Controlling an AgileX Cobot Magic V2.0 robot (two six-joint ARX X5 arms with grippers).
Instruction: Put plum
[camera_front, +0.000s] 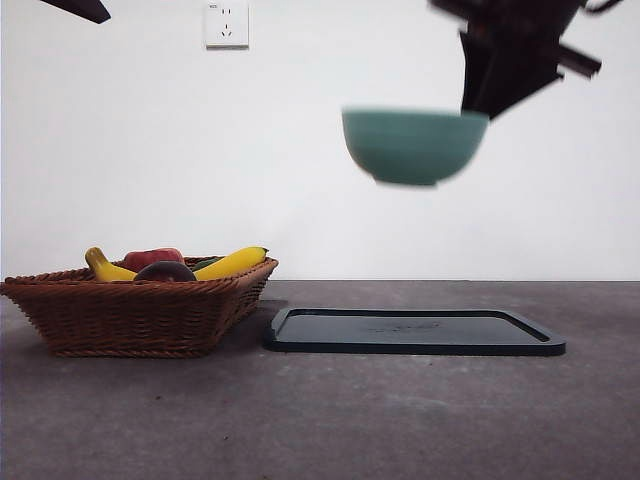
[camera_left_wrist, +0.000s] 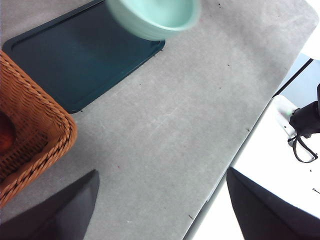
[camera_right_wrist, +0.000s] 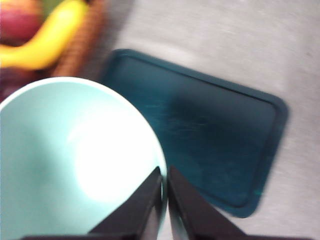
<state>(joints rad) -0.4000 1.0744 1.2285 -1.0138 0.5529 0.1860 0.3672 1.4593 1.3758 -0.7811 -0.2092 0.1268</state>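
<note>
Plum, small, dark maroon and glossy (camera_front: 165, 271), sits in my brown woven wicker basket (camera_front: 140, 315) among two yellow bananas (camera_front: 232, 263) and a red fruit (camera_front: 152, 257).
My right gripper (camera_right_wrist: 164, 186) pinches the rim of the teal ceramic bowl (camera_front: 413, 146), held high over the dark flat tray (camera_front: 412, 331); my left gripper (camera_left_wrist: 162, 200) waits, jaws spread wide.
</note>
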